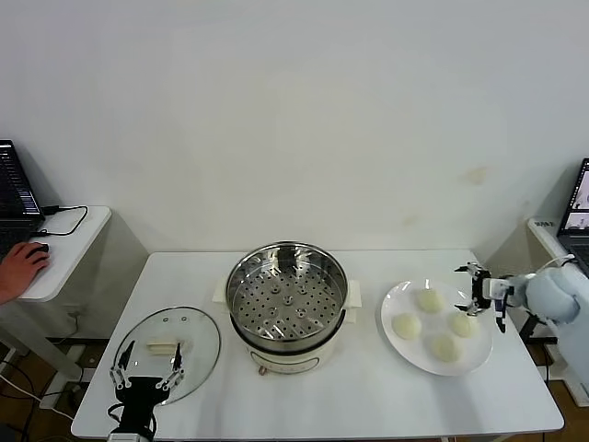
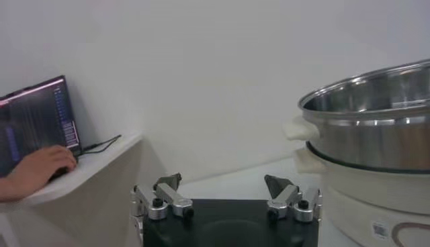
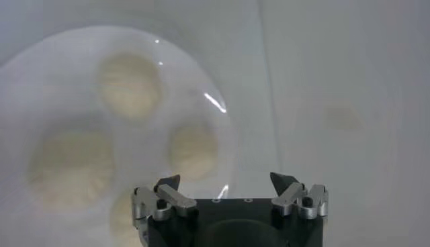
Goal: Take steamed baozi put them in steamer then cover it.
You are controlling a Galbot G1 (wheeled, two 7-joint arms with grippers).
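Note:
Four cream-white baozi lie on a white plate [image 1: 396, 344] at the table's right: one [image 1: 430, 299] at the back, one [image 1: 406, 325] on the left, one [image 1: 463, 324] on the right, one [image 1: 445, 347] in front. They show blurred in the right wrist view [image 3: 130, 84]. My right gripper [image 1: 478, 293] is open and empty, well above the plate's far right rim; it shows in its own view [image 3: 228, 181]. The steel steamer [image 1: 287, 304] stands at the table's middle, empty, also in the left wrist view [image 2: 376, 131]. The glass cover [image 1: 167, 354] lies flat at the front left. My left gripper [image 1: 147, 365] is open above its near edge.
A side desk [image 1: 69, 241] stands on the left with a laptop [image 1: 14, 191] and a person's hand [image 1: 20, 267] on a mouse. Another laptop [image 1: 578, 207] stands at the far right. Bare white table [image 1: 359, 405] lies in front of the steamer.

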